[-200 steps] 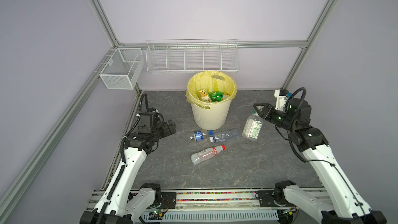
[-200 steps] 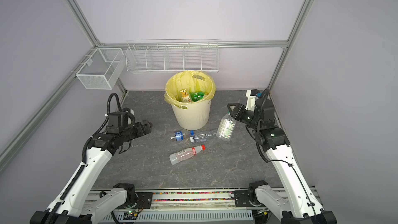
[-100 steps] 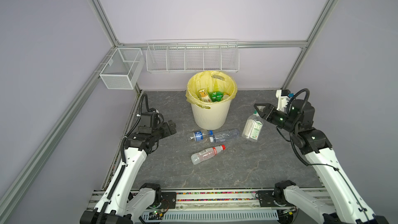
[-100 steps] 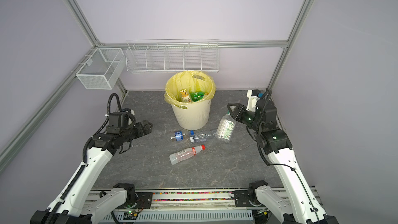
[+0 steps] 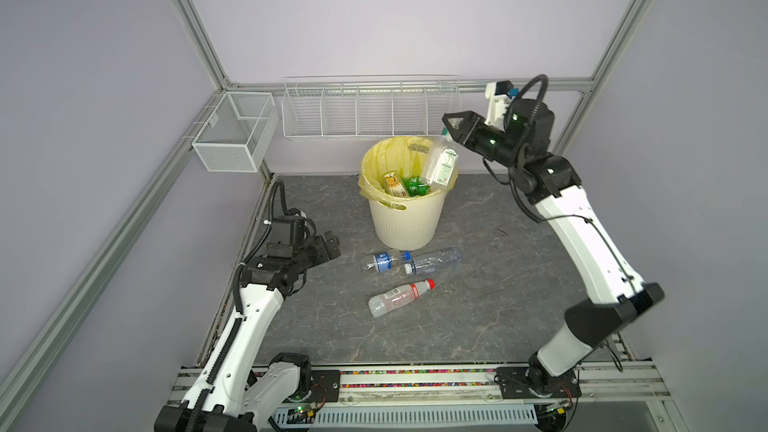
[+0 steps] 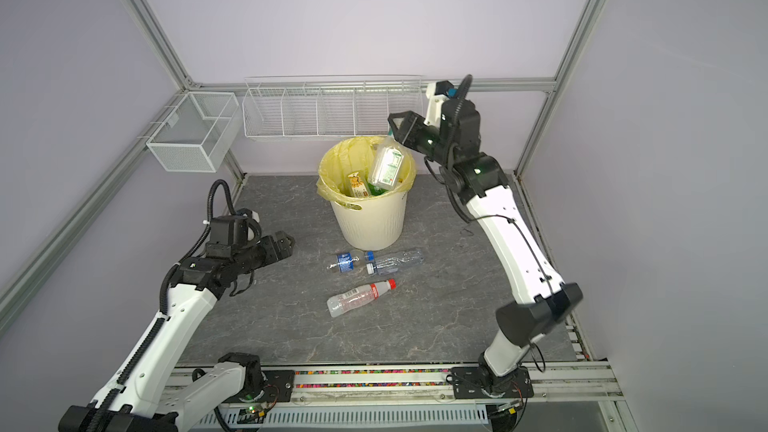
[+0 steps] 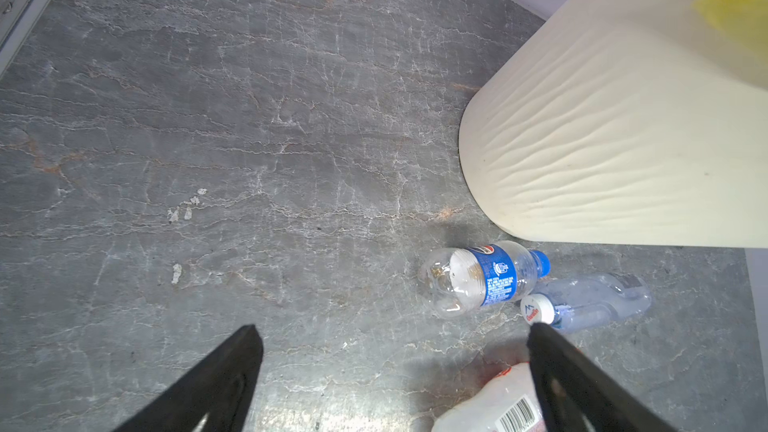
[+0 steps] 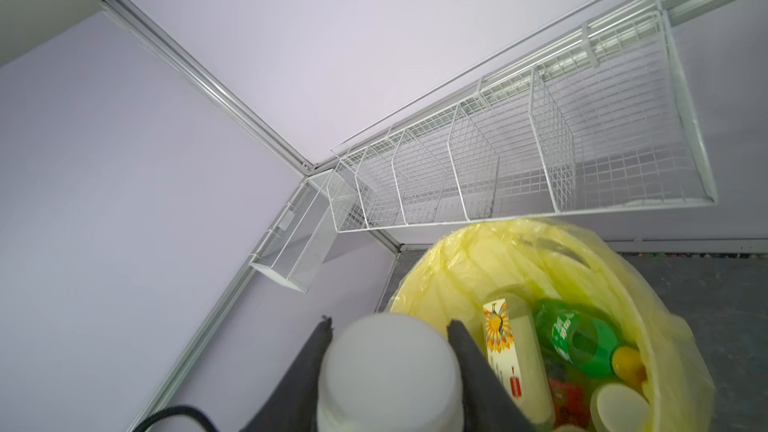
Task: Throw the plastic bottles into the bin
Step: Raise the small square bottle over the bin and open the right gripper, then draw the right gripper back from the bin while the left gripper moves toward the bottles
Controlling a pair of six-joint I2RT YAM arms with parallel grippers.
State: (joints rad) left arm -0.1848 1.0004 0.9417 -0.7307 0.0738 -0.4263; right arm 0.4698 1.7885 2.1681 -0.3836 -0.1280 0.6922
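My right gripper [image 5: 448, 128] [image 8: 390, 324] hangs over the bin's [image 5: 405, 222] right rim, its fingers against both sides of a clear plastic bottle [image 5: 440, 164] with a green-and-white label. That bottle tilts down into the yellow-lined opening and looks blurred in the right wrist view. Inside lie a green bottle [image 8: 577, 338] and a bottle with an orange-printed label [image 8: 511, 351]. On the floor in front lie a blue-label bottle [image 5: 380, 263] [image 7: 484, 278], a clear white-capped bottle [image 5: 436, 261] and a red-capped bottle [image 5: 399, 297]. My left gripper [image 5: 332, 245] [image 7: 390, 330] stands open and empty to their left.
A small white mesh basket [image 5: 237, 135] hangs on the left frame rail. A long wire basket [image 5: 365, 112] with dividers hangs on the back wall just above and behind the bin. Grey stone-patterned floor [image 5: 498, 305] spreads between the arms.
My right arm has lifted the clear bottle from beside the bin up and left over its opening. The left arm and the floor bottles have stayed put.
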